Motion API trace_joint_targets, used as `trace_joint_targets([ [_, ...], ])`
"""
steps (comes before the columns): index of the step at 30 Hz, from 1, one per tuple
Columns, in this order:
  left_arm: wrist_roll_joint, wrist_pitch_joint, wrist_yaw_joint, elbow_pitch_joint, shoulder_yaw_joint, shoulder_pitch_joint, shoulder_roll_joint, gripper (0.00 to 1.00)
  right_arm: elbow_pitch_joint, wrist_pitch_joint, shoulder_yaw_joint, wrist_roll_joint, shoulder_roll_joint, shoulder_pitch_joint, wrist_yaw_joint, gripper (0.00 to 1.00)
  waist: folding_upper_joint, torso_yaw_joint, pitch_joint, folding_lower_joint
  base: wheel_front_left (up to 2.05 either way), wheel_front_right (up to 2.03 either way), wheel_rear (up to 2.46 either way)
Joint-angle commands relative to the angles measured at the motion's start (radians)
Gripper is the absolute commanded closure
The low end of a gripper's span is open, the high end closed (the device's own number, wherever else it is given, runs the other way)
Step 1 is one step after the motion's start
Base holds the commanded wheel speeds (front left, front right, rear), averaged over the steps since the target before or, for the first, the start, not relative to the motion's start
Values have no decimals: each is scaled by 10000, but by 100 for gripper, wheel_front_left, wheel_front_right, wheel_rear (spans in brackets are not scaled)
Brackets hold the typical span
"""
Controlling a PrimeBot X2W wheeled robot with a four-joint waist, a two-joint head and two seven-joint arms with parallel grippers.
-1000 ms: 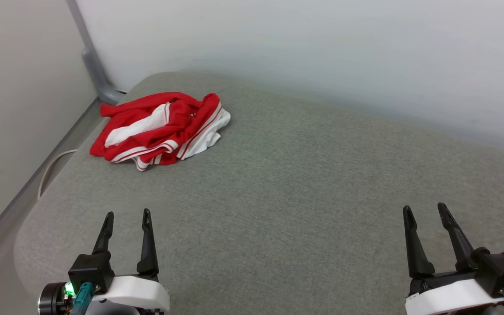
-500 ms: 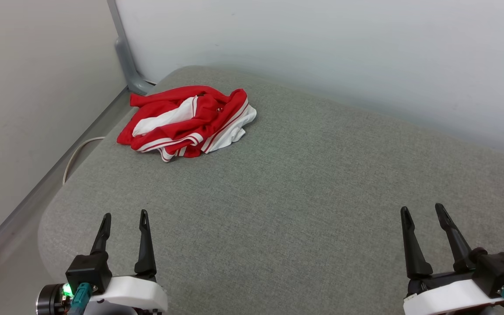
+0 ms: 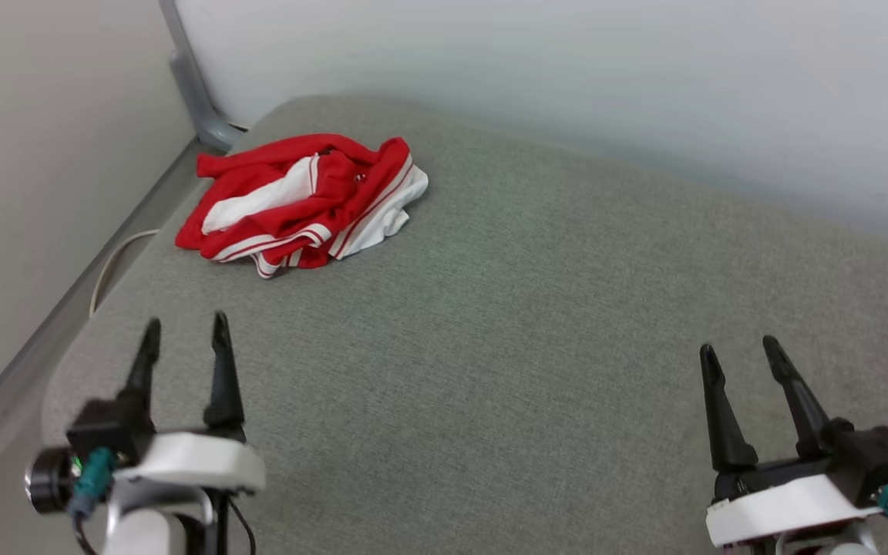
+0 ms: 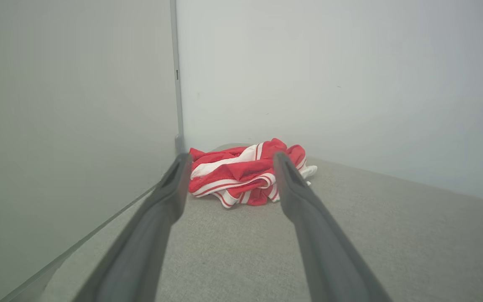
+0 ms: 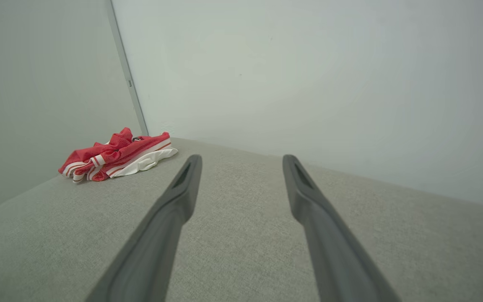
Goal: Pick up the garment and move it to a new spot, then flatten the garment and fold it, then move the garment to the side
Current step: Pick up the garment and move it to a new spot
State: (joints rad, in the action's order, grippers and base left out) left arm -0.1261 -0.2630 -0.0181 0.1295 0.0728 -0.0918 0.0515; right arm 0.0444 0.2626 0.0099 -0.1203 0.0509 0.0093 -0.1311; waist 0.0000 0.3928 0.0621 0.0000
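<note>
Head view has shifted since half a second ago, so the whole scene sits a little further left and higher because the camera moved. Beyond that shift, the left gripper [image 3: 185, 320] has climbed in the picture more than the right gripper [image 3: 738, 345] has. It now stands closer to the garment [image 3: 301, 202], though well short of it, and more of its pale forearm shows beneath it. Both pincers are released, their dark fingers spread apart with nothing between them, and both hang above the grey padded surface [image 3: 529, 324]. The left gripper's body is smeared by motion blur, and the right gripper's wrist is cut off by the lower edge. A white cable [image 3: 112, 262] loops down beside the surface's left edge, and its ends cannot be followed. The garment lies on the far left corner of the padded surface, near a grey post [image 3: 193, 100] where the two walls meet. It is bunched in a low heap, so its neck, hem and sleeves cannot be told apart. It is red cloth with a broad white panel across the top, red-and-white striped bands along the near folds, and a white flap at its right end. In the left wrist view it shows between the two fingers, far ahead of them.
</note>
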Motion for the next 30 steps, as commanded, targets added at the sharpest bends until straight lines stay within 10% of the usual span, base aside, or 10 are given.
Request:
trace_joint_targets([
  [1, 4, -28, -118, -40, 146, -368, 43, 0, -78, 35, 5, 102, -13, -211, 7, 0, 0, -196, 285, 0, 0, 0, 0],
  [18, -722, -28, -1096, 853, 1807, -5788, 2150, 0, -1275, 31, -381, 1413, -11, -1951, 7, 0, 0, -1472, 3792, 0, 0, 0, 0],
  [30, -3437, 1885, -1106, 3970, -282, -8450, 4632, 0, -1874, 30, -714, 1646, -11, -2617, 7, 0, 0, -2074, 5249, 0, 0, 0, 0],
])
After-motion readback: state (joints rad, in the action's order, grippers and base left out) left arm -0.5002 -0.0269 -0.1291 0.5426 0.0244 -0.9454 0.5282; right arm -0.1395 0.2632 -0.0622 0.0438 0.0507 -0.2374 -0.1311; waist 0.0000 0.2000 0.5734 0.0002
